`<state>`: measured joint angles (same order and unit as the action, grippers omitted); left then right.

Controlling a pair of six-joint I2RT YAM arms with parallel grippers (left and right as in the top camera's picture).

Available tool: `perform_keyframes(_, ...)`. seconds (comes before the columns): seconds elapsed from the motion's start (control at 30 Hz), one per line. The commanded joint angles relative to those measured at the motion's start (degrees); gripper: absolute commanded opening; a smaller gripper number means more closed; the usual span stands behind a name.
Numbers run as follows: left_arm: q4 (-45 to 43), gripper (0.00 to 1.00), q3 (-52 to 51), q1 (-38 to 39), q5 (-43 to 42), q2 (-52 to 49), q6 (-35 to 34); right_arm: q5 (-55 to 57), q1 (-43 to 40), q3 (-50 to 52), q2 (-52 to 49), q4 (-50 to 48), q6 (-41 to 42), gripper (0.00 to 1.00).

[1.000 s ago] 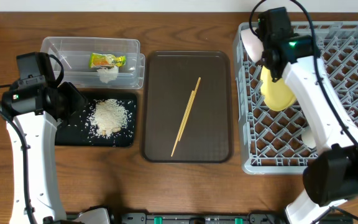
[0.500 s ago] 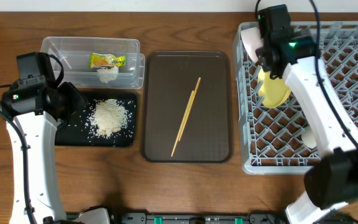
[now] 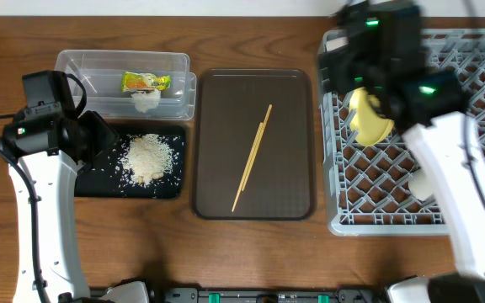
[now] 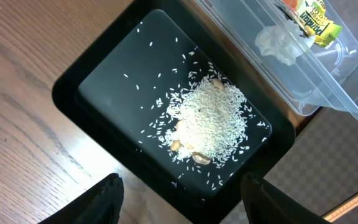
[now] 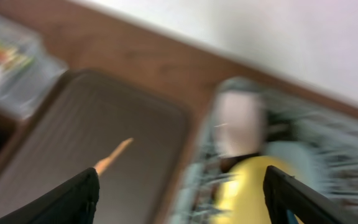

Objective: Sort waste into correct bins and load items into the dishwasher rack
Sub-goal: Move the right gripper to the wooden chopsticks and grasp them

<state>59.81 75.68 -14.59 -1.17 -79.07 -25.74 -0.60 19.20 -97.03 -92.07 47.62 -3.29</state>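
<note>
**PINCER STATUS / ITEM POSITIONS**

Left pincer: jaws well apart, nothing between them, no contact w/ anything. It hangs over the edge of the black tray, which is shallow, matt and rectangular w/ rounded corners. Rice is heaped mid-tray, w/ stray grains scattered round it and a few tan bits at the heap's edge.

Clear tub: thin see-thru plastic, rectangular, just behind the black tray. Inside are a glossy yellow-green-orange wrapper and a crumpled white tissue just beside it.

Right pincer: wrist view badly blurred, but the fingers stand wide apart w/ nothing held. It is positioned over the left rear corner of the rack, a grey plastic lattice w/ pegs on the right of the worktop. The yellow plate sits in the rack near this pincer, appears tilted on edge, and is not gripped. A whitish round item and a pale-blue one are next to it; too blurred to identify.

Serving tray: dark brown, between the black tray and the rack. Thin wooden chopsticks lie diagonal on it, well apart from both pincers.
</note>
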Motion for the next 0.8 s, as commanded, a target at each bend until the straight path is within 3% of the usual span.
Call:
perform_keyframes(0.0, 0.2, 0.64, 0.4, -0.2, 0.1, 0.1, -0.5, -4.0, 4.5, 0.4, -6.0, 1.0, 6.8, 0.79)
perform_keyframes(0.13, 0.2, 0.64, 0.4, -0.2, 0.1, 0.1, -0.5, -3.2, 9.3, 0.4, -13.3, 1.0, 10.2, 0.72)
perform_keyframes(0.3, 0.2, 0.64, 0.4, -0.2, 0.1, 0.1, -0.5, 5.8, 13.9, 0.4, -22.3, 1.0, 20.4, 0.72)
perform_keyframes(0.5, 0.2, 0.64, 0.4, -0.2, 0.1, 0.1, -0.5, 6.2, 15.9, 0.4, -30.4, 1.1, 29.3, 0.70)
perform_keyframes(0.77, 0.2, 0.64, 0.4, -0.2, 0.1, 0.1, -0.5, 6.9, 17.1, 0.4, -34.9, 1.5, 30.7, 0.69)
